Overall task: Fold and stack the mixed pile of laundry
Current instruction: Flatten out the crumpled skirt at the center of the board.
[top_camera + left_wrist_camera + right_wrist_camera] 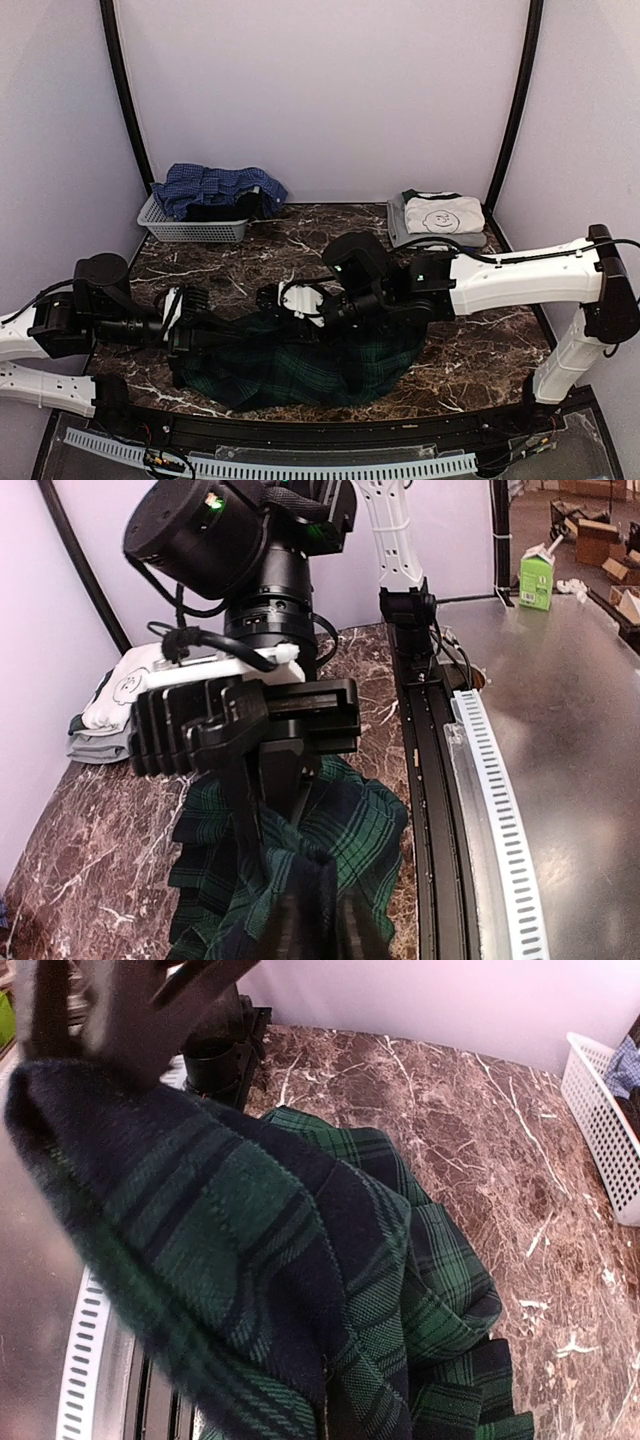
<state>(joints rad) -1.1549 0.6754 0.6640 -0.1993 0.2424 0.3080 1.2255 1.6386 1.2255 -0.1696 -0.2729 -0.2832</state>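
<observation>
While left end effector [203, 326] is slightly open and right end effector [266, 301] clamps shut on tartan shirt [310, 368]: spreading step in hand. Next move likely: draw apart, lay flat on counter [480, 350].

My right arm [520, 275]: white tubular link, black cylindrical joint housings, black cable [480, 257] looped alongside, green indicator light [212, 498]. My left arm [60, 330]: white shells, round black motor housing [100, 275].

We find the shirt [300, 370] on the table [480, 340], under and between the left gripper [222, 325] and the right gripper [268, 298], whose fingers face each other. Far back beyond the left fingers sits a basket [195, 231] with clothes [215, 188] in it. Far back beyond the right fingers lies a folded tee [445, 215].
</observation>
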